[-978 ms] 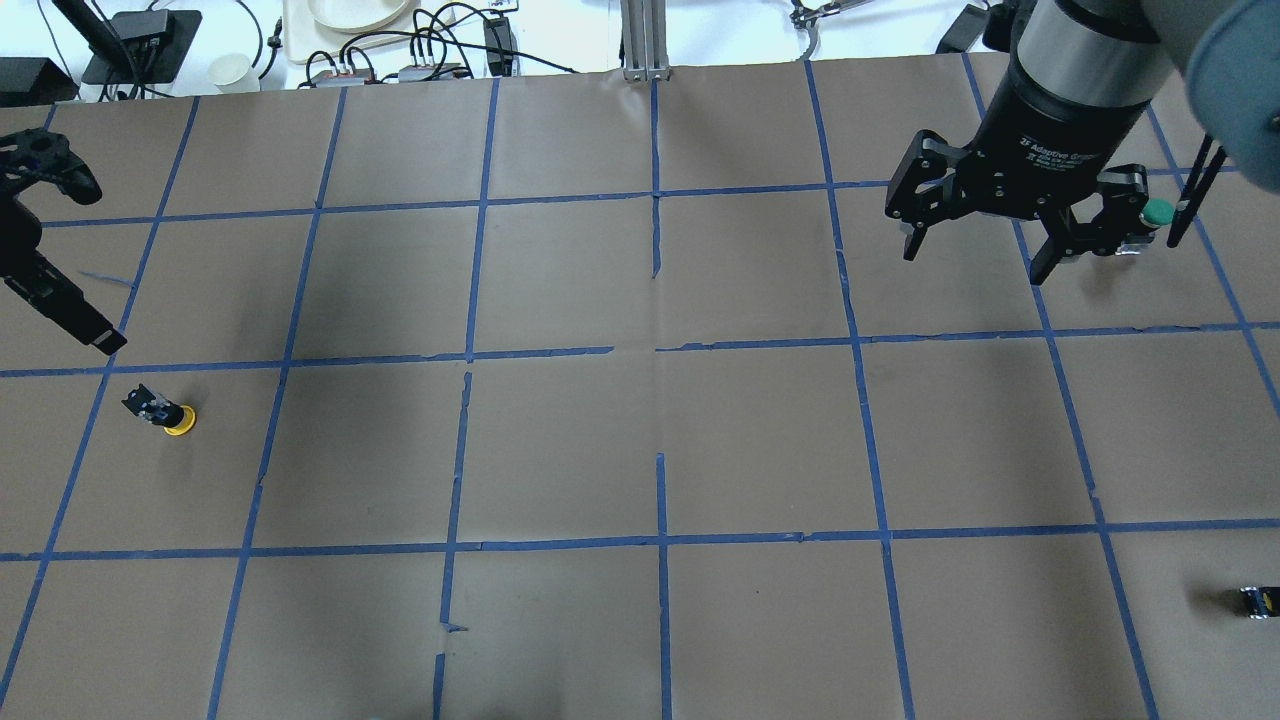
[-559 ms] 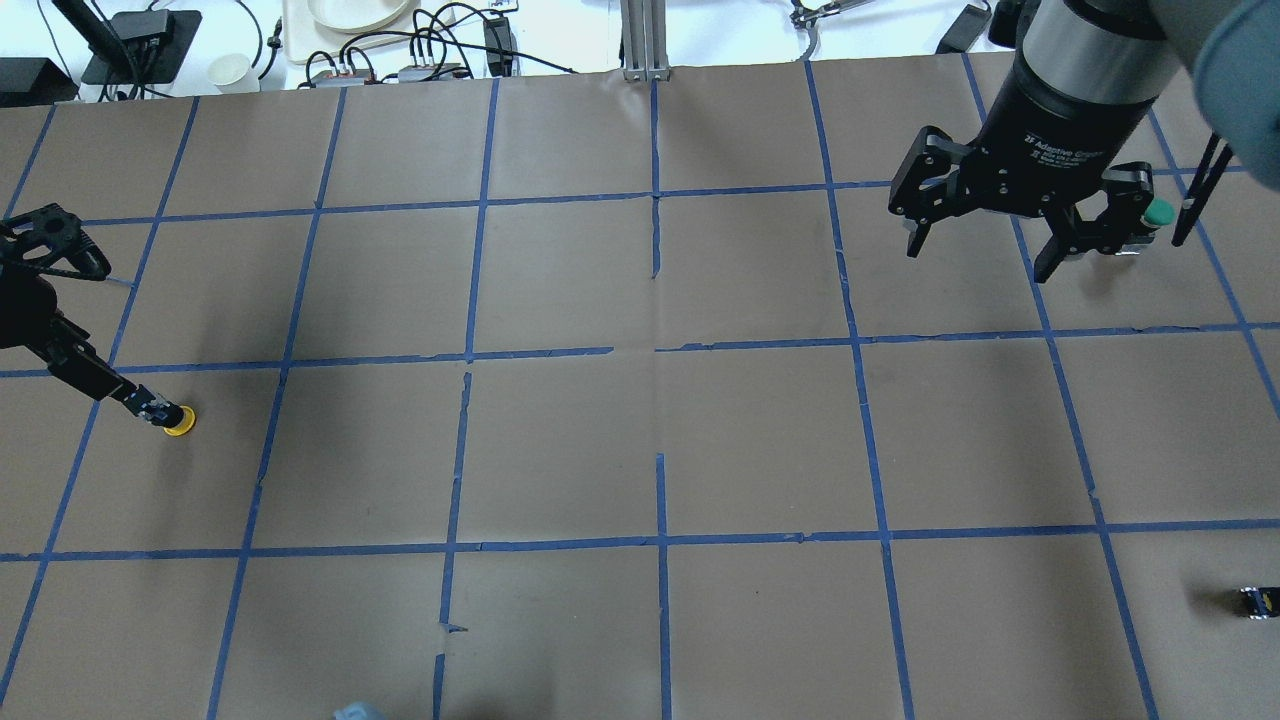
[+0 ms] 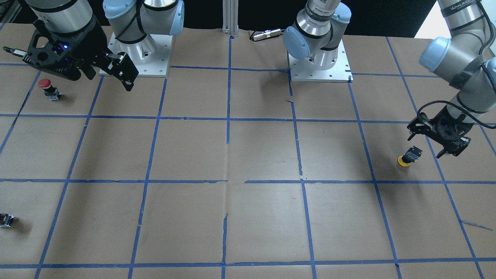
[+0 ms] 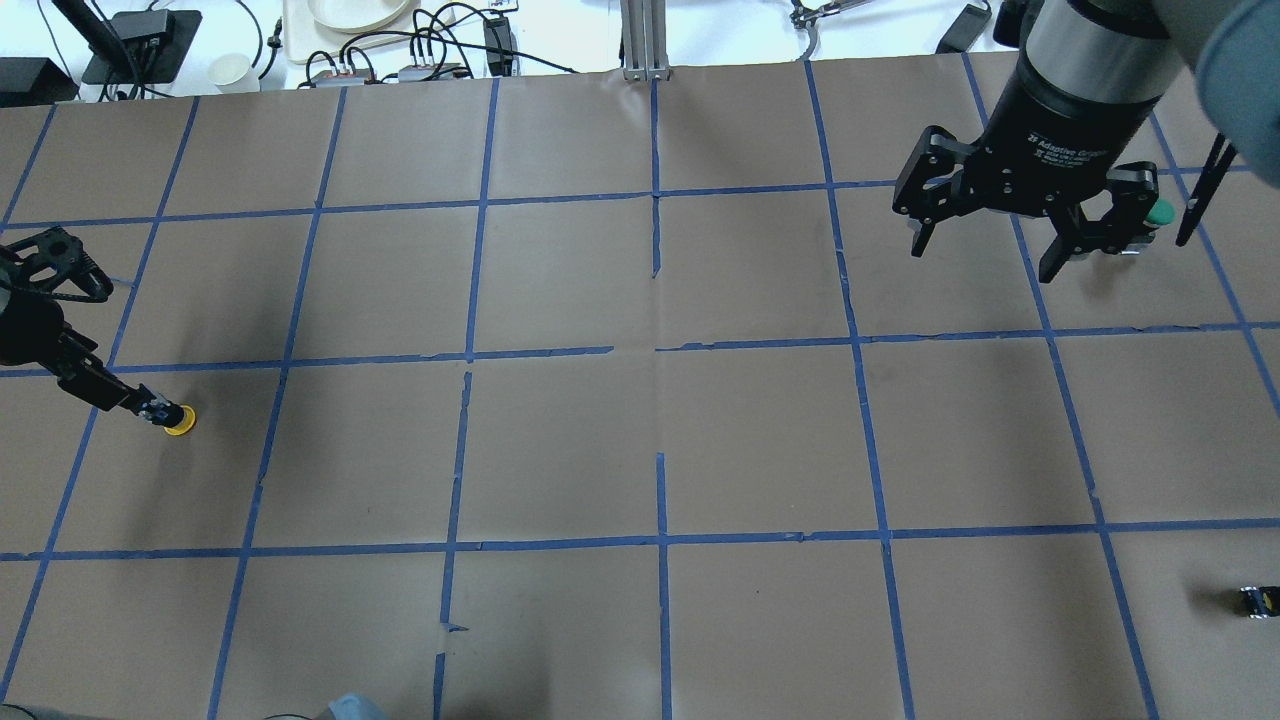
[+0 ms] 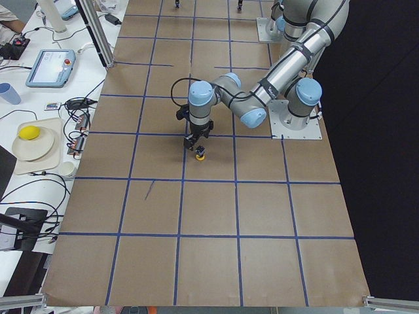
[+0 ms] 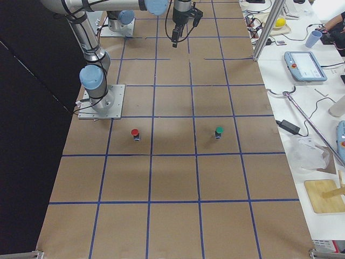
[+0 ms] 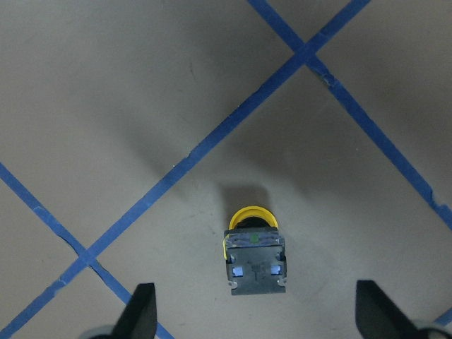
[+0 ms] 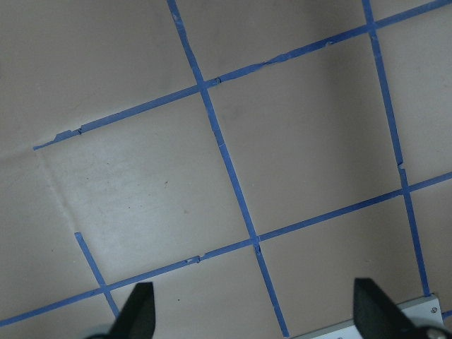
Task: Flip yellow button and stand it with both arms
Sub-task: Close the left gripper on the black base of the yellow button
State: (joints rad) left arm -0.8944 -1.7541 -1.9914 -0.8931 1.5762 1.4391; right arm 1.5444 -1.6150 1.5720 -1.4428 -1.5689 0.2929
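Observation:
The yellow button [image 4: 172, 417] rests on the brown paper at the table's left, with its cap down and its grey-black block up. It also shows in the front view [image 3: 407, 157] and the left side view [image 5: 200, 154]. My left gripper [image 7: 258, 314] is open just above it. In the left wrist view the button [image 7: 254, 256] lies between the two fingertips [image 7: 143, 311] and touches neither. My right gripper [image 4: 980, 262] is open and empty, high over the right of the table. Its wrist view [image 8: 258, 314] shows only taped paper and part of an arm's base plate.
A red-capped button [image 3: 45, 87] and a green-capped button [image 4: 1158, 212] stand under and beside my right gripper. The arm bases [image 3: 135, 62] are bolted on my side. Cables and a plate [image 4: 345, 12] lie beyond the far edge.
My left gripper has moved down and towards the yellow button, and its open fingers are now above it. The button has not moved. My right gripper has drifted slightly to the right.

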